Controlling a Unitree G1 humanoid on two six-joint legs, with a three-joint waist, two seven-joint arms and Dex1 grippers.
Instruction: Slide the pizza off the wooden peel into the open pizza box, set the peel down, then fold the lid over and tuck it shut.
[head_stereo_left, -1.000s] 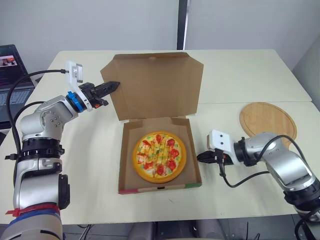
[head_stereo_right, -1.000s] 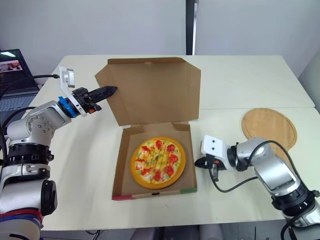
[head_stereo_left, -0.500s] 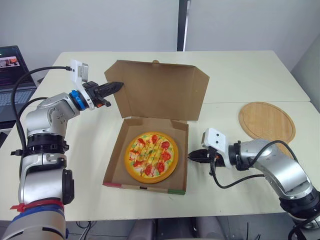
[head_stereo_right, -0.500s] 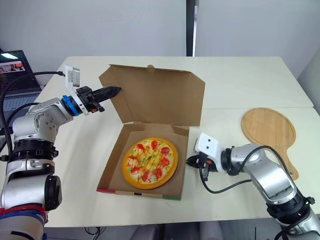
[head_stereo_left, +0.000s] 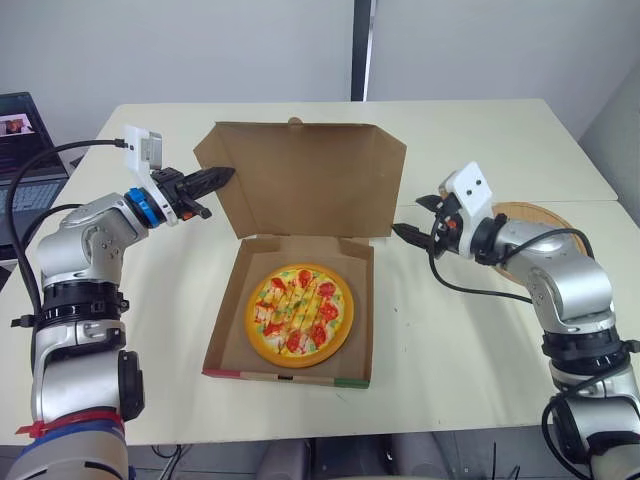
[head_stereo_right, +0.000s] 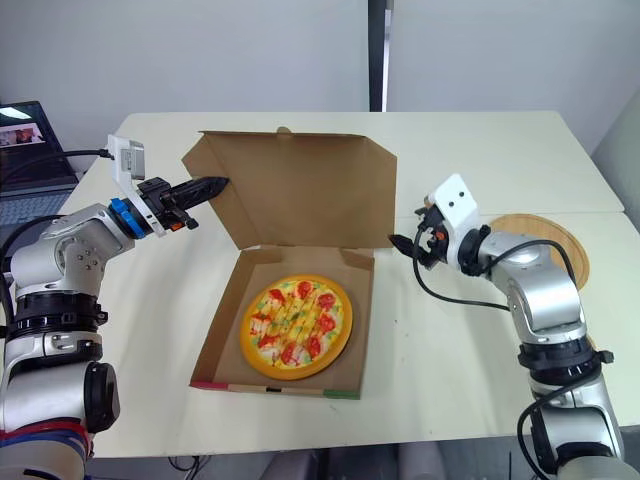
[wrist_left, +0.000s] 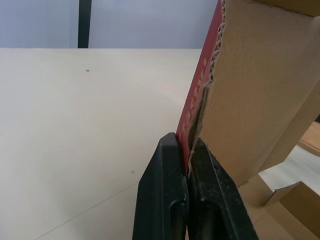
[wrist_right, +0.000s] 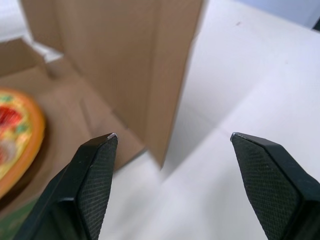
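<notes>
The pizza (head_stereo_left: 298, 313) lies in the open cardboard box (head_stereo_left: 285, 377), whose lid (head_stereo_left: 310, 180) stands upright at the back. My left gripper (head_stereo_left: 222, 176) is shut on the lid's upper left edge; in the left wrist view its fingers (wrist_left: 172, 165) pinch the cardboard. My right gripper (head_stereo_left: 407, 214) hangs open just right of the lid's right edge, above the table, holding nothing. In the right wrist view its fingertips (wrist_right: 173, 135) stand wide apart, facing that edge. The round wooden peel (head_stereo_right: 540, 232) lies flat on the table at the right, partly hidden behind my right forearm.
A laptop (head_stereo_left: 15, 130) sits off the table's far left corner. A seam between two tabletops (head_stereo_left: 600, 202) runs across at the right. Bare table lies in front of the box and behind the lid.
My right gripper rose from the table beside the box's right wall to the lid's right edge and opened. The box base swung its front to the left. My left gripper stayed shut on the lid.
</notes>
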